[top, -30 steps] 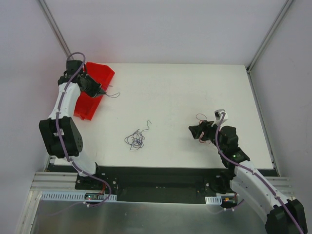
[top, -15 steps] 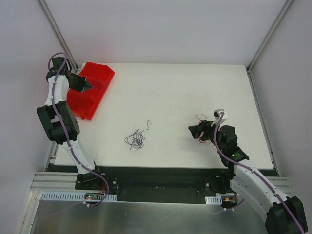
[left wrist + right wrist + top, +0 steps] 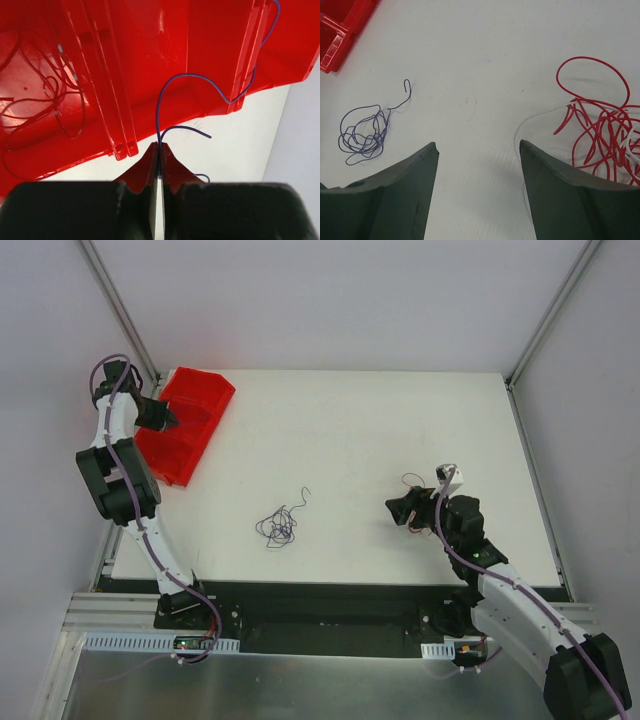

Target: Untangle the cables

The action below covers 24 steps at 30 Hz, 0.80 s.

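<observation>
At the table's (image 3: 350, 420) far-left corner, red bin (image 3: 195, 405): lies by the left edge; the left wrist view cuts off its walls on three sides.
Left gripper (image 3: 159, 147): jaws pinched tight on a purple wire (image 3: 165, 95), above the bin's left rim.
Purple wire: rises from the fingertips, arches over a bin wall and runs out of the top of the wrist view; too thin to make out from above.
Red wires (image 3: 45, 100): loose loops in the bin's far compartment, partly cut by the frame.
Right gripper (image 3: 479, 147): jaws wide, nothing between them, over the table's near-right part.
Red tangle (image 3: 600, 135): just beside the right finger, cut by the frame edge and partly hidden behind the gripper from above; a white wire (image 3: 530, 125) is mixed in, with its ends hard to trace.
Purple tangle (image 3: 278, 525): near the middle of the near edge, well apart from both grippers.
Change: the left arm has swung left, from the bin's right side to its left rim; the wire end then trailing on the table beside the bin no longer shows from above. The right arm and both tangles are unchanged.
</observation>
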Available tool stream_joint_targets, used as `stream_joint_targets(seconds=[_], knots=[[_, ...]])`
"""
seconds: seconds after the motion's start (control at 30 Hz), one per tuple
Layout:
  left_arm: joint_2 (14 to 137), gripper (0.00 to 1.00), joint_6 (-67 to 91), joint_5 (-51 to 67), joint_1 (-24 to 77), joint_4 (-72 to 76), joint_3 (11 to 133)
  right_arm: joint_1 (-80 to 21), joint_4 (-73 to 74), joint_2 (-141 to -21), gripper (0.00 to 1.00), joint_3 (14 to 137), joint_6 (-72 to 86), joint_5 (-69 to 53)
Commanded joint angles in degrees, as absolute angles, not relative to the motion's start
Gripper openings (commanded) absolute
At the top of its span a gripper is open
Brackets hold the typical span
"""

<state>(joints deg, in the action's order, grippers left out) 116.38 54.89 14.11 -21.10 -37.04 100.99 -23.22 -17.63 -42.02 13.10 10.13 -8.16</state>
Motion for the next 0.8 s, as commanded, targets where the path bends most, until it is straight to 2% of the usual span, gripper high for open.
stream_joint_targets(seconds=[0.0,0.4,0.77], knots=[[117.0,0.00,53.9,10.2,-21.5,-38.6,103.8,-23.4,-21.9,-42.5,0.69,13.1,9.8,-8.3],[104.0,0.00,44.5,4.4,-17.9,-38.3,98.5,-23.4,-22.5,-43.2,0.69,13.1,10.1,-8.8],[104.5,0.00,45.9,6.8,-17.9,-38.4,97.9,-23.4,-22.2,-42.6,0.69,13.0,10.2,-9.1]])
